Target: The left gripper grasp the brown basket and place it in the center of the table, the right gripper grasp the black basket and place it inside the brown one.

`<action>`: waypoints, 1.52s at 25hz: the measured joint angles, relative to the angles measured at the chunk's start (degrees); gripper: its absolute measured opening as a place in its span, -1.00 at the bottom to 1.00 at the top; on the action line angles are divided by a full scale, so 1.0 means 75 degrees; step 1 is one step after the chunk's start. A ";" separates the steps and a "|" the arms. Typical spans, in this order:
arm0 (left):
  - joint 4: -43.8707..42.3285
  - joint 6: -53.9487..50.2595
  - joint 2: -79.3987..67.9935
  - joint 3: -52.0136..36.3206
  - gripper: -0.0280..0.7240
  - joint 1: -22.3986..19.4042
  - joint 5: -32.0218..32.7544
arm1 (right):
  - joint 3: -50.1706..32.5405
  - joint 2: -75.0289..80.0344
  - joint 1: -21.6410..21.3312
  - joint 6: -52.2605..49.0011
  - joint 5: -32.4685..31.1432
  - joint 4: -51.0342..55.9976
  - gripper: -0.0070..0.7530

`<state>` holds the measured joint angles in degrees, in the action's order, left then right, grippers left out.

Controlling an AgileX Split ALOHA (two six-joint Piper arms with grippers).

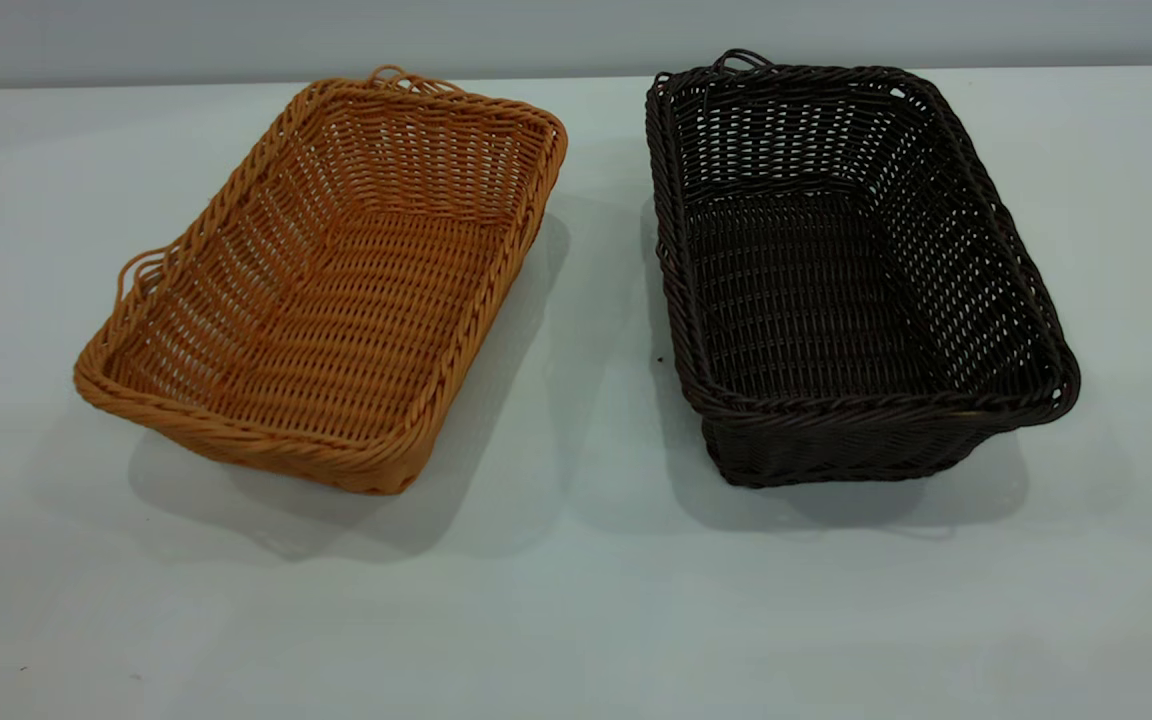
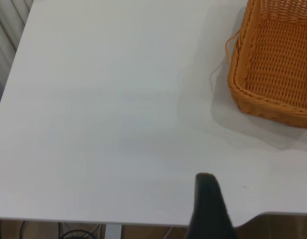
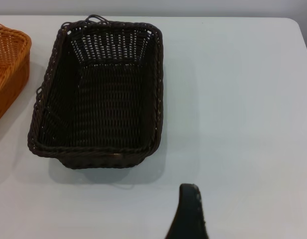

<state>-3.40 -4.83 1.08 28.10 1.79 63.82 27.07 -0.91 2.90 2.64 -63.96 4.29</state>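
Observation:
The brown basket [image 1: 331,285] stands empty on the left part of the white table [image 1: 576,600], turned at an angle. The black basket [image 1: 836,270] stands empty to its right, a gap of bare table between them. Neither arm shows in the exterior view. In the left wrist view only a black tip of my left gripper [image 2: 209,209] shows, above the table's near edge, well short of the brown basket [image 2: 275,64]. In the right wrist view a black tip of my right gripper [image 3: 188,214] shows above bare table, short of the black basket [image 3: 101,94].
The table's near edge [image 2: 93,220] and the floor with cables below it show in the left wrist view. The brown basket's corner [image 3: 9,64] shows beside the black one in the right wrist view. A grey wall [image 1: 576,35] runs behind the table.

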 joint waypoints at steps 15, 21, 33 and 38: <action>0.0005 -0.0007 0.0000 0.0000 0.29 0.0000 -0.0014 | 0.0000 0.0000 0.0000 0.0000 0.0000 -0.0009 0.38; 0.0005 0.0000 -0.0163 0.0085 0.29 0.0000 -0.0029 | 0.0000 0.0310 0.0000 -0.0090 0.0008 0.0231 0.36; 0.0005 0.0770 -0.4717 0.1092 0.59 0.0000 -0.2203 | 0.0000 0.4920 0.0000 0.2340 0.1803 0.3404 0.66; 0.0005 0.0804 -0.6761 0.1533 0.63 0.0000 -0.3743 | 0.0000 0.7387 0.0358 0.4255 0.2666 0.5008 0.64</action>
<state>-3.37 1.20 -49.63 39.60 1.79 35.74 27.07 54.50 5.59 34.55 -43.96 41.85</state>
